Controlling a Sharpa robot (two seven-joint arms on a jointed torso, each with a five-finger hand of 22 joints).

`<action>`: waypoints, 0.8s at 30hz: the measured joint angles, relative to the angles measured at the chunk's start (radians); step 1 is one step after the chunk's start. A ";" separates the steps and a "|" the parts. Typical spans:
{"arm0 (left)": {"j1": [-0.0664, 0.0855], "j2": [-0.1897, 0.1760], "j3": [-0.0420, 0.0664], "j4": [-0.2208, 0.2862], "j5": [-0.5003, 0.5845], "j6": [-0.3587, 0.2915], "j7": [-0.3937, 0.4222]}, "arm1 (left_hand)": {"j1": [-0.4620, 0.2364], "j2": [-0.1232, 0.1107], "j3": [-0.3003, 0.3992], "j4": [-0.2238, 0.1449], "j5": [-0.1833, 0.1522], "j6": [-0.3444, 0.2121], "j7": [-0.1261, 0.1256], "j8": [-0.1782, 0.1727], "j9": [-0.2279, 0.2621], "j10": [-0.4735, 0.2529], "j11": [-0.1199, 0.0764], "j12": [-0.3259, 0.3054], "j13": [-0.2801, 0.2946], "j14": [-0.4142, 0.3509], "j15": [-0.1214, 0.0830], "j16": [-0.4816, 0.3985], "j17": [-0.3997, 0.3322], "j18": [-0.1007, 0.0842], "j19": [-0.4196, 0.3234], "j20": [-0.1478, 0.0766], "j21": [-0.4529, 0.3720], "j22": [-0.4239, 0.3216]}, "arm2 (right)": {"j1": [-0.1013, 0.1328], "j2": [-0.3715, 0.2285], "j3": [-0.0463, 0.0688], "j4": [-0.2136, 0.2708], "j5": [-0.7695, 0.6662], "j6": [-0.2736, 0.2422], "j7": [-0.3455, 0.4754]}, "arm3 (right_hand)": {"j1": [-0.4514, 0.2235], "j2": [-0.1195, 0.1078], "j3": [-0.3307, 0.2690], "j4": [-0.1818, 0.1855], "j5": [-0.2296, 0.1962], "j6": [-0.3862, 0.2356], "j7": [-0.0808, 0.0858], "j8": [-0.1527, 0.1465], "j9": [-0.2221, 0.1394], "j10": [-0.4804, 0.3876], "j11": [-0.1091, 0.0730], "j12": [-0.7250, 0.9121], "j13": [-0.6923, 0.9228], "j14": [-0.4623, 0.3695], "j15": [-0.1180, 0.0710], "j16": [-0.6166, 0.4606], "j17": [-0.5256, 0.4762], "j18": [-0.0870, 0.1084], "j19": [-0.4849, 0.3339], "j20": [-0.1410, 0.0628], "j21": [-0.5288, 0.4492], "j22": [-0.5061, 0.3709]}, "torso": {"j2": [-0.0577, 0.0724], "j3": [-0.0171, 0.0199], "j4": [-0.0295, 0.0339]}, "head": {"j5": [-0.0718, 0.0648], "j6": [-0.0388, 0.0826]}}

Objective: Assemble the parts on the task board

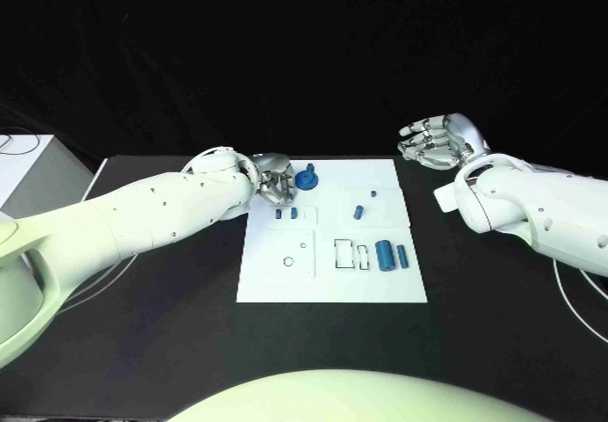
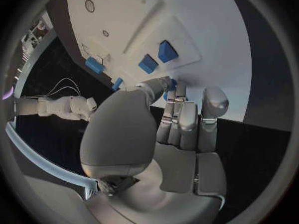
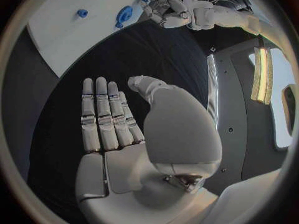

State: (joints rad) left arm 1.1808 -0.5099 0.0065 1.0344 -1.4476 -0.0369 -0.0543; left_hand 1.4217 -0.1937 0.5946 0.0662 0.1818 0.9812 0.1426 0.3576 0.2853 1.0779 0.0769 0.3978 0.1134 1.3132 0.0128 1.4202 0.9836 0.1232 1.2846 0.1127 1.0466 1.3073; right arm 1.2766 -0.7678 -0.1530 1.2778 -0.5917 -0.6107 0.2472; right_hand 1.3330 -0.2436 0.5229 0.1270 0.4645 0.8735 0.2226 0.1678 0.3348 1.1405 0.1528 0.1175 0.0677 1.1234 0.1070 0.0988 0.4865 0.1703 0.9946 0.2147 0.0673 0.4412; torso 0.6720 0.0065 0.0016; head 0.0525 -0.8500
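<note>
Near the upper left corner of the flat white rectangular task board (image 1: 332,280) on the black tabletop (image 1: 165,352), the left robot hand (image 1: 275,181) pinches a small blue peg-like part (image 1: 306,180), while the right robot hand (image 1: 437,142) hovers empty at upper right, fingers straight and apart.

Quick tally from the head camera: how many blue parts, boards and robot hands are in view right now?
Blue parts: 8 (gear, small pegs, small blocks, long cylinders)
Task board: 1
Robot hands: 2 (left robot hand, right robot hand)
Total: 11
</note>
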 measured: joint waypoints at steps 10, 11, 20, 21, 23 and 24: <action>-0.001 -0.005 -0.001 0.006 -0.002 0.001 0.002 | 0.000 0.000 0.000 0.000 0.000 0.000 0.000 0.001 0.000 0.000 0.000 0.000 0.000 0.000 0.000 0.000 -0.004 0.000 0.000 0.000 0.000 0.000 | 0.000 0.000 0.000 -0.001 0.000 0.000 0.000 | 0.000 0.000 0.000 0.000 0.000 0.000 0.000 0.000 0.000 0.000 0.000 0.000 0.000 0.000 0.000 0.000 0.000 0.000 0.000 0.000 0.000 0.000 | 0.000 0.0001 0.0009 | 0.001 -0.003; -0.001 -0.006 -0.001 0.006 -0.003 0.000 0.002 | 0.000 0.000 -0.002 -0.002 0.000 0.000 0.000 0.001 0.000 0.000 0.000 0.000 0.000 0.000 0.000 0.000 -0.003 0.000 0.000 0.000 -0.004 0.000 | 0.000 0.000 0.000 -0.001 0.000 0.000 0.000 | 0.000 0.000 0.000 0.000 0.000 0.000 0.000 0.000 0.000 0.000 0.000 0.000 0.000 0.000 0.000 0.000 0.000 0.000 0.000 0.000 0.000 -0.001 | 0.000 0.0000 0.0009 | 0.001 -0.003; -0.007 -0.016 -0.004 0.011 -0.002 -0.002 0.005 | -0.006 -0.007 0.013 -0.018 0.000 -0.093 0.003 -0.076 -0.019 -0.006 0.006 -0.052 0.001 -0.004 0.004 0.000 0.000 0.000 -0.004 0.004 -0.004 0.000 | 0.000 -0.001 0.000 -0.003 0.000 0.000 0.000 | 0.000 0.000 0.000 0.000 0.000 0.000 0.000 0.000 0.000 0.000 0.000 0.000 0.000 0.000 0.000 0.000 0.000 0.000 0.000 0.000 0.000 -0.001 | 0.000 -0.0005 0.0004 | 0.001 -0.003; -0.007 -0.017 -0.004 0.011 -0.001 -0.002 0.005 | -0.006 -0.007 0.013 -0.018 0.000 -0.099 0.002 -0.082 -0.022 -0.006 0.006 -0.053 0.002 -0.004 0.004 0.000 -0.002 0.000 -0.004 0.004 -0.004 0.000 | 0.000 -0.001 0.000 -0.003 0.000 0.000 0.000 | 0.000 0.000 0.000 0.000 0.000 0.000 0.000 0.000 0.000 0.000 0.000 0.000 0.000 0.000 0.000 0.000 0.000 0.000 0.000 0.000 0.000 -0.001 | 0.000 -0.0005 0.0004 | 0.001 -0.003; -0.007 -0.017 -0.004 0.011 -0.001 -0.003 0.005 | -0.010 -0.011 0.015 -0.021 0.000 -0.106 -0.001 -0.088 -0.024 -0.006 0.006 -0.058 0.002 -0.004 0.004 0.000 -0.004 0.000 -0.004 0.004 -0.004 0.000 | 0.000 -0.001 0.000 -0.003 0.000 0.000 0.000 | 0.000 0.000 0.000 0.000 0.000 0.000 0.000 0.000 0.000 0.000 0.000 0.000 0.000 0.000 0.000 0.000 0.000 0.000 0.000 0.000 0.000 -0.001 | 0.000 -0.0005 0.0005 | 0.000 -0.002; -0.007 -0.017 -0.004 0.012 -0.001 -0.003 0.005 | -0.010 -0.010 0.015 -0.021 0.000 -0.110 -0.005 -0.091 -0.026 -0.006 0.006 -0.058 0.002 -0.004 0.004 0.000 -0.005 0.000 -0.004 0.004 -0.004 0.000 | 0.000 -0.001 0.000 -0.003 0.000 0.000 0.000 | 0.000 0.000 0.000 0.000 0.000 0.000 0.000 0.000 0.000 0.000 0.000 0.000 0.000 0.000 0.000 0.000 0.000 0.000 0.000 0.000 0.000 -0.001 | 0.000 -0.0005 0.0006 | 0.000 -0.003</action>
State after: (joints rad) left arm 1.1737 -0.5269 0.0026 1.0460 -1.4486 -0.0398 -0.0495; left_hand 1.4115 -0.2042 0.6100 0.0453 0.1817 0.8716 0.1373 0.2664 0.2596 1.0722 0.0825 0.3397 0.1157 1.3095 0.0164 1.4202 0.9790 0.1232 1.2808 0.1165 1.0427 1.3073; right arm 1.2767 -0.7688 -0.1531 1.2748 -0.5917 -0.6103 0.2475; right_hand 1.3330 -0.2435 0.5229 0.1270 0.4645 0.8735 0.2226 0.1678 0.3348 1.1405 0.1528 0.1175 0.0677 1.1234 0.1070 0.0988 0.4865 0.1704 0.9946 0.2147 0.0673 0.4404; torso 0.6716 0.0060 0.0022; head 0.0524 -0.8526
